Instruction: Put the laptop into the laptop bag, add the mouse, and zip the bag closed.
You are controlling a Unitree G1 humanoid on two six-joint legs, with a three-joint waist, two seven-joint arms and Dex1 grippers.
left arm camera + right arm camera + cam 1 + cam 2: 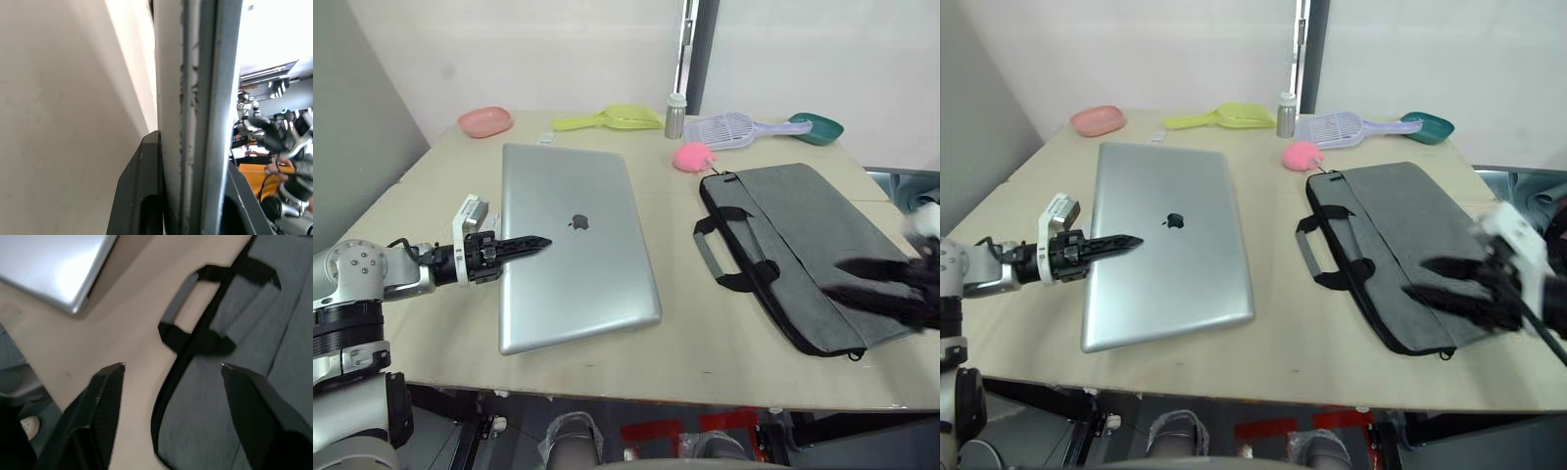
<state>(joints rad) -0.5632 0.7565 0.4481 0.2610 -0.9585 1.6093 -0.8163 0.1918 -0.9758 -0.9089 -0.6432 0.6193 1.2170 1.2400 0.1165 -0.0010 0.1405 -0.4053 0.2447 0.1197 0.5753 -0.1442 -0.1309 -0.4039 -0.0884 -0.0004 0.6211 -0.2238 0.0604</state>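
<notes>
The silver laptop (573, 250) is held up, shut, over the table's left half. My left gripper (533, 243) reaches in from the left and is shut on the laptop's left edge; in the left wrist view that edge (195, 98) runs between the two black fingers (139, 196). The grey laptop bag (813, 235) lies flat on the right, its black handles (724, 255) toward the laptop. My right gripper (842, 279) hovers open over the bag's near right part; the right wrist view shows the bag's zipper edge (168, 396) between the spread fingers. The mouse is by the bag's far corner.
The pink mouse sits by the bag's far corner. Along the back stand a pink bowl (485, 121), a yellow scoop (612, 118), a metal bottle (675, 116), a lavender slotted scoop (734, 128) and a teal scoop (818, 127).
</notes>
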